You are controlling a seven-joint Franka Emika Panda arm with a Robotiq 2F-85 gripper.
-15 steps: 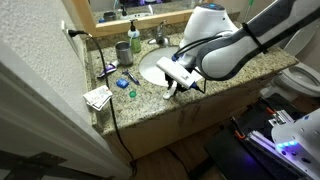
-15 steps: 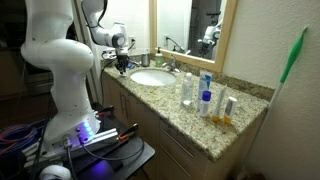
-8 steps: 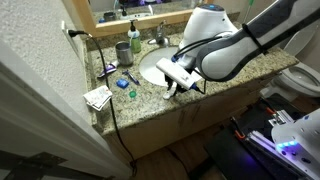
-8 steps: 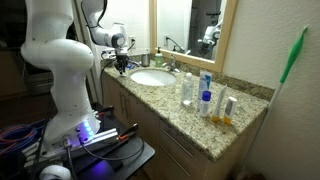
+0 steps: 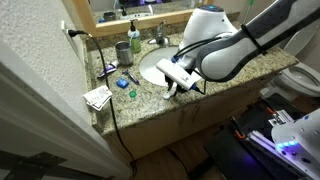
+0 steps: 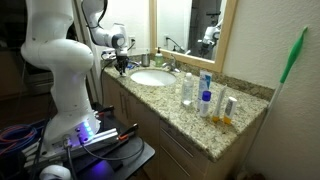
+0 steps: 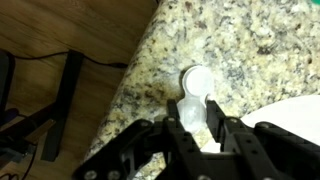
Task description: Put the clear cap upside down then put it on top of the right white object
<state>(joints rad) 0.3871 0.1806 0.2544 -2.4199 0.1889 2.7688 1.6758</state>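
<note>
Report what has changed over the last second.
Nothing visibly changed. The pincer stays low at the front edge of the counter, beside the sink, and the small items on the counter lie where they were.

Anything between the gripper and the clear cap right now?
Nothing visible does. In the wrist view the fingers flank a pale rounded piece, likely the clear cap, on the granite counter beside the sink rim. They grip it.
</note>
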